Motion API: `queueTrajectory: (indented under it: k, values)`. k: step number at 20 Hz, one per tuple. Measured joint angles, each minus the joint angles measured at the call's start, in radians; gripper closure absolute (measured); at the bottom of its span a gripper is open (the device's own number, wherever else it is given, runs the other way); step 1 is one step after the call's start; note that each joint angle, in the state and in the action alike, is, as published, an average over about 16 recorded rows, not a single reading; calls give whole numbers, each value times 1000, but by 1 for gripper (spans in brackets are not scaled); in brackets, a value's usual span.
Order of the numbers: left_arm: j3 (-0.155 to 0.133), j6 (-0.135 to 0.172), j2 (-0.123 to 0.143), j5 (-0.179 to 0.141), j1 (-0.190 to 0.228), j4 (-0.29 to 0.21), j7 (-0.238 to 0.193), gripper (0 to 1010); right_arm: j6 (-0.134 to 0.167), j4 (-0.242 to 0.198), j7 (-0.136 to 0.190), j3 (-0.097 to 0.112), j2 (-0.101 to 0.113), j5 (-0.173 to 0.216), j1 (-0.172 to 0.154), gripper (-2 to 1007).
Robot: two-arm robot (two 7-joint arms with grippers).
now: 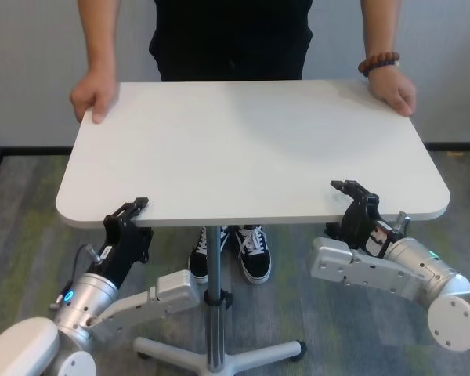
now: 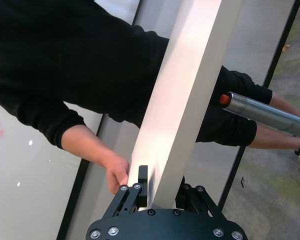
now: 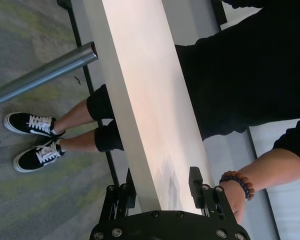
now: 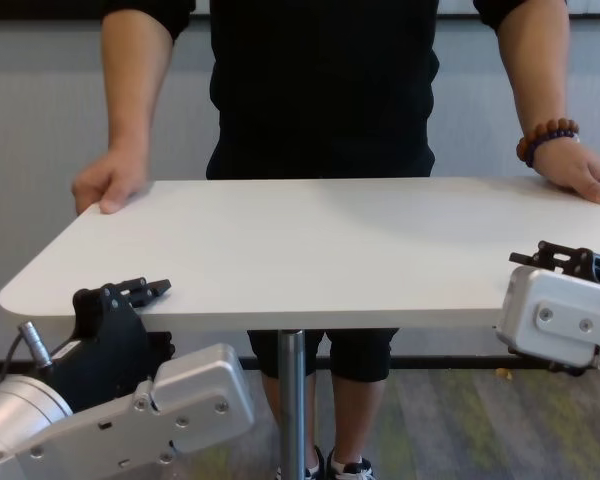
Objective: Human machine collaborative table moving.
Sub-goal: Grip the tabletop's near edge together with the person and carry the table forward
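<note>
The table (image 1: 251, 149) stands between the robot and the human (image 1: 231, 39), its white surface bare, carried on a slim metal pole (image 1: 213, 298) that ends in a spreading foot on grey-green carpet (image 1: 31, 258). A pale wall with a dark skirting strip (image 1: 31, 147) runs behind the person.

The left gripper (image 1: 133, 213) sits at the near edge close to the near-left corner, its jaws closed onto the thin edge, one prong above and one below. The right gripper (image 1: 351, 192) grips the same near edge toward the near-right corner in the same way — jaws clamped on the tabletop. At the far corners the human's hands hold on: one hand (image 1: 94, 94) at the far-left corner, the braceleted hand (image 1: 393, 88) at the far-right.

Open carpet lies to both sides of the foot; the person's black-and-white sneakers (image 1: 229, 252) stand just beyond the pole.

The head view alone shows the foot and both far corners together. The left wrist view looks along the edge (image 2: 185, 100) to the far hand, and the right wrist view shows the bead bracelet (image 3: 237, 181) — whether the lower prongs actually press the underside is hard to judge there.
</note>
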Motion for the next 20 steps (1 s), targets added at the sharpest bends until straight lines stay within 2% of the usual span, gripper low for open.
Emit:
queueTrajectory:
  k: [10,20]
  values:
    - [15,-14,-27,-1,-45,95,32,697,-14,55,-2,-10,-2,4,32,370]
    - [32,-25,-51,0,-87,186,59,697,-29,117,-2,-30,-11,3,74,369]
